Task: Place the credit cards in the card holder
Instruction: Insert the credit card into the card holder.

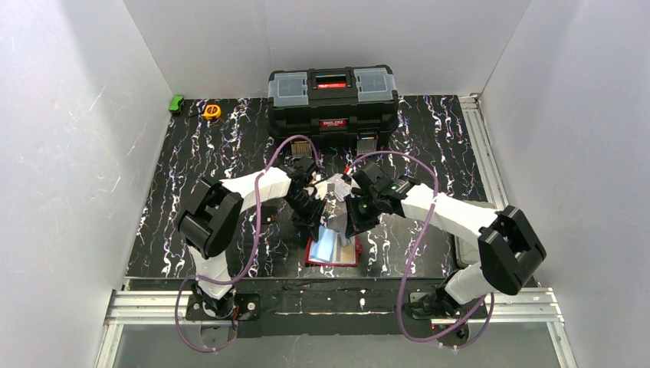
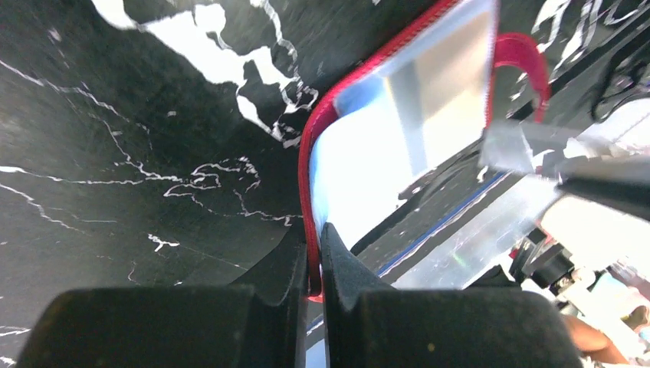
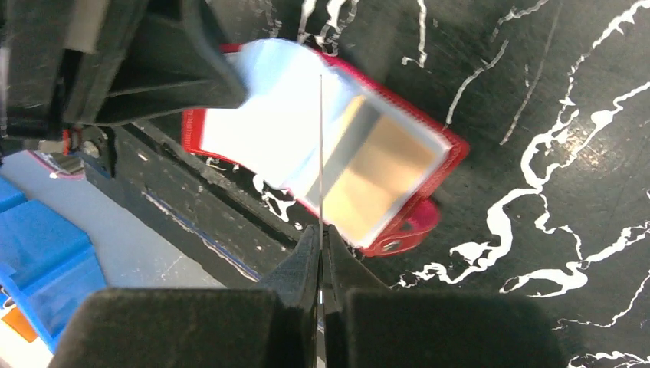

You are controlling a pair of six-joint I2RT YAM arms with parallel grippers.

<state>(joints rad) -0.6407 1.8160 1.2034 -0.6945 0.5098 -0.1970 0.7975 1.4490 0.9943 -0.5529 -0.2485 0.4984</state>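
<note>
Now the card holder (image 1: 331, 250) is laid open near the table's (image 1: 199, 199) front edge, with the toolbox (image 1: 333, 96) well behind (tape measure (image 1: 211, 111) far back-left). Its red rim is pinched by the left gripper (image 2: 316, 261); a card (image 3: 320, 153) is clamped edge-on in the right gripper (image 3: 320, 245).

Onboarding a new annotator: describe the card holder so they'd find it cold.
From the big black toolbox at the far edge of the marbled mat, come straight toward the near edge. There lies the card holder, open. It alone is red-rimmed with pale clear pockets, and the left fingers pinch its rim.
</note>
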